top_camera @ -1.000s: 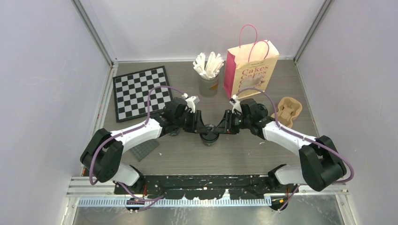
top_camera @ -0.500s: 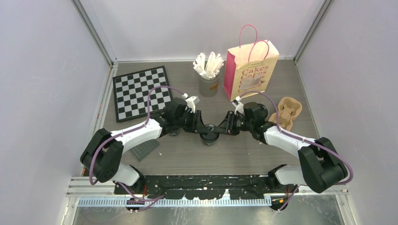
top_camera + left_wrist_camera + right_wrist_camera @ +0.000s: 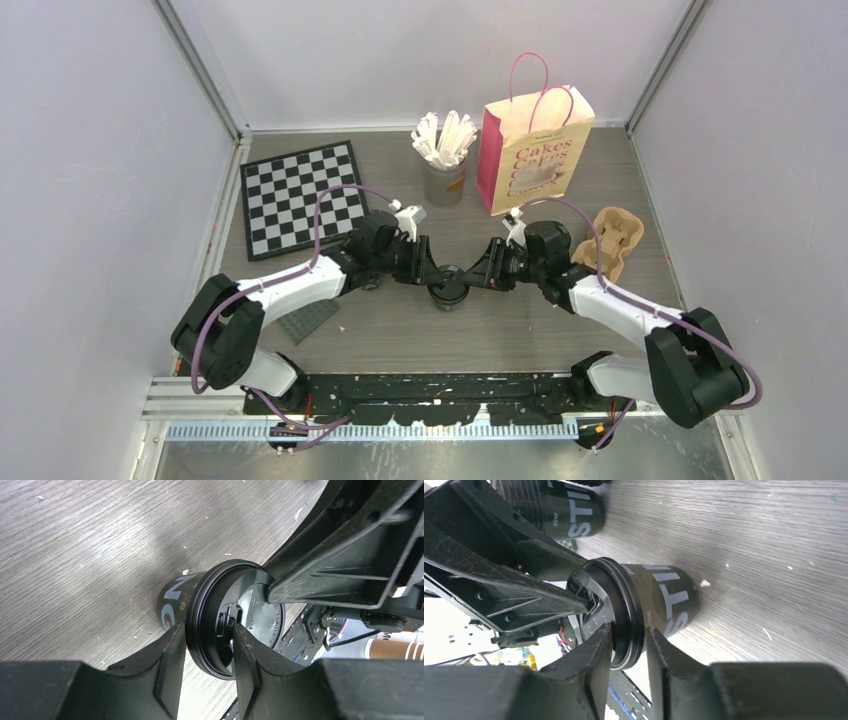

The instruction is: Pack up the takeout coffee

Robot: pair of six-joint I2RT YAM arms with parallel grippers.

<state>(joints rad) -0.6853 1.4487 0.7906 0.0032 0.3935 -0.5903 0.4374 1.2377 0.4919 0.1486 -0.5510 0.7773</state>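
Left wrist view: left claw point(image 3: 206, 636) and right claw point(image 3: 626, 637) each clamp the lid point(image 3: 256, 614) rim of one coffee cup point(image 3: 172, 599), so opposing pulls could pop the lid or tip it.

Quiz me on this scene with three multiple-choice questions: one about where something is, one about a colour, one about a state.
1. Where is the chessboard? A) back left B) front right C) centre
2. What colour is the paper bag? A) green B) pink C) blue
3. The black coffee cup between the left pincer and right pincer is: A) tipped over B) lidless C) upright, lidded

Answers: A, it lies in the far left corner. B, its side shows pink. C, it stands on its base, capped, with both pincers clamped on it.
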